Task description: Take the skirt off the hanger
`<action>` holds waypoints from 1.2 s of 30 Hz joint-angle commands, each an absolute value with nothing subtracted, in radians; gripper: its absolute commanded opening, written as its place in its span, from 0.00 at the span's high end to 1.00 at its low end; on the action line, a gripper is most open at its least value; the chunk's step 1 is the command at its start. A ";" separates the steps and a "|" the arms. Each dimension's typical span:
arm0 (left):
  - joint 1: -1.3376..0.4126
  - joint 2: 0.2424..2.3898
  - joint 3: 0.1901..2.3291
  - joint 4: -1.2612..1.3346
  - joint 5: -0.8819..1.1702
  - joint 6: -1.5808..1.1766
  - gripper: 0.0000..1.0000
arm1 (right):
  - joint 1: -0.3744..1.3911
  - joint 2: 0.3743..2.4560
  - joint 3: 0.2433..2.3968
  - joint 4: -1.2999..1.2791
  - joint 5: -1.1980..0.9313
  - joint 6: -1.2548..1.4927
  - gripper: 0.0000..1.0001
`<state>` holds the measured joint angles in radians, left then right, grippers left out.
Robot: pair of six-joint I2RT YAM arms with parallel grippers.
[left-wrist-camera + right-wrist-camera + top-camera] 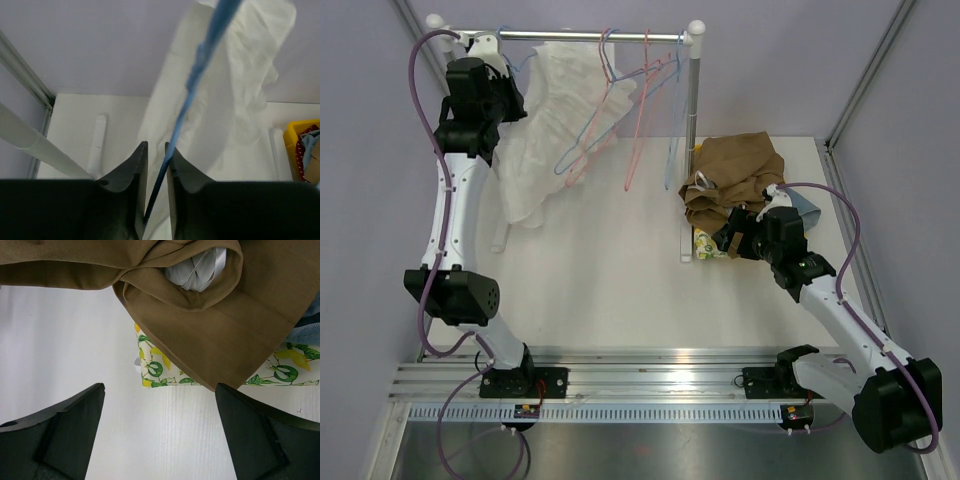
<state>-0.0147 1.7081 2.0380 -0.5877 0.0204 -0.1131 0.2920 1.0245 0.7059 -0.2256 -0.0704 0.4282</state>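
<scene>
We note: white skirt [555, 110], blue hanger [216, 30], under the silver rail [580, 36]; right of the rail, plain brown cloth [740, 165], and fabric [160, 367] printed with yellow lemons, green leaves.

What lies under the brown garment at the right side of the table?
A lemon-print cloth peeks out beneath the brown garment, with blue fabric showing at its right edge. How far both reach underneath is covered.

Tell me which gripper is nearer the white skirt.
Left. The left gripper is up at the rail beside the skirt, jaws around the blue hanger. The right gripper sits across the table by the brown garment.
</scene>
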 commanded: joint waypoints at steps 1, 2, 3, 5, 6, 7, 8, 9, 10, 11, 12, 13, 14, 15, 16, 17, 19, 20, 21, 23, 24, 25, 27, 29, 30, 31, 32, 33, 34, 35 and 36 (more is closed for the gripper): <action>-0.012 1.638 2.019 -0.537 0.060 -0.136 0.83 | 0.291 1.000 0.730 -0.216 -0.067 0.440 0.01; -0.012 1.629 2.025 -0.538 0.052 -0.137 0.87 | 0.291 0.999 0.733 -0.221 -0.071 0.440 0.00; -0.012 1.625 2.034 -0.543 0.048 -0.137 0.99 | 0.293 0.991 0.736 -0.222 -0.074 0.442 0.00; -0.011 1.624 2.089 -0.575 0.041 -0.140 1.00 | 0.291 0.979 0.745 -0.232 -0.074 0.445 0.01; -0.012 1.623 2.108 -0.586 0.043 -0.143 1.00 | 0.291 0.965 0.749 -0.236 -0.072 0.446 0.00; -0.011 1.618 2.123 -0.594 0.044 -0.150 1.00 | 0.291 0.957 0.768 -0.245 -0.069 0.449 0.01; -0.012 1.617 2.141 -0.601 0.052 -0.158 1.00 | 0.293 0.950 0.782 -0.267 -0.060 0.449 0.00; -0.012 1.611 2.176 -0.620 0.063 -0.164 1.00 | 0.293 0.928 0.796 -0.278 -0.055 0.451 0.00; -0.011 1.608 2.196 -0.630 0.075 -0.175 1.00 | 0.291 0.916 0.827 -0.285 -0.054 0.449 0.00; -0.012 1.603 2.213 -0.650 0.081 -0.182 1.00 | 0.293 0.904 0.844 -0.305 -0.051 0.440 0.01; -0.012 1.594 2.250 -0.661 0.087 -0.189 1.00 | 0.291 0.881 0.883 -0.316 -0.046 0.434 0.01; -0.014 1.588 2.264 -0.673 0.098 -0.199 1.00 | 0.291 0.870 0.905 -0.325 -0.043 0.422 0.00; -0.014 1.580 2.275 -0.690 0.107 -0.204 1.00 | 0.291 0.862 0.929 -0.350 -0.046 0.411 0.01; -0.015 1.571 2.290 -0.699 0.113 -0.207 1.00 | 0.291 0.850 0.955 -0.360 -0.052 0.402 0.00; -0.020 1.550 2.292 -0.707 0.118 -0.210 1.00 | 0.293 0.845 1.012 -0.371 -0.060 0.387 0.01; -0.021 1.537 2.289 -0.719 0.123 -0.212 1.00 | 0.293 0.844 1.040 -0.386 -0.098 0.377 0.01; -0.035 1.493 2.255 -0.724 0.121 -0.212 1.00 | 0.291 0.851 1.127 -0.393 -0.158 0.367 0.01; -0.040 1.471 2.232 -0.715 0.123 -0.213 1.00 | 0.293 0.857 1.158 -0.394 -0.237 0.370 0.01; -0.047 1.453 2.206 -0.709 0.126 -0.213 1.00 | 0.298 0.883 1.220 -0.396 -0.268 0.379 0.01; -0.074 1.404 2.123 -0.687 0.107 -0.224 1.00 | 0.369 0.938 1.287 -0.405 -0.282 0.390 0.01; -0.080 1.388 2.093 -0.677 0.112 -0.247 1.00 | 0.433 0.960 1.361 -0.417 -0.247 0.384 0.00; -0.106 1.359 2.041 -0.655 0.104 -0.252 1.00 | 0.504 0.983 1.403 -0.446 -0.118 0.346 0.01; -0.144 1.335 1.991 -0.635 0.057 -0.256 1.00 | 0.758 1.086 1.550 -0.483 0.041 0.286 0.01; -0.179 1.319 1.953 -0.620 0.009 -0.267 1.00 | 0.906 1.225 1.668 -0.558 0.259 0.232 0.01; -0.187 1.322 1.953 -0.624 0.005 -0.281 1.00 | 1.016 1.274 1.783 -0.580 0.315 0.219 0.00; -0.201 1.324 1.957 -0.635 -0.044 -0.287 1.00 | 1.078 1.319 1.831 -0.604 0.424 0.200 0.01; -0.210 1.328 1.971 -0.643 -0.072 -0.290 1.00 | 1.125 1.400 1.874 -0.604 0.470 0.192 0.00; -0.219 1.335 1.980 -0.649 -0.102 -0.299 1.00 | 1.167 1.437 1.944 -0.601 0.501 0.186 0.00; -0.232 1.339 1.989 -0.655 -0.151 -0.302 1.00 | 1.236 1.471 1.977 -0.598 0.540 0.180 0.01; -0.244 1.339 1.997 -0.667 -0.184 -0.301 1.00 | 1.261 1.538 2.006 -0.585 0.552 0.179 0.01; -0.264 1.347 2.014 -0.675 -0.251 -0.301 1.00 | 1.287 1.574 2.063 -0.578 0.558 0.183 0.01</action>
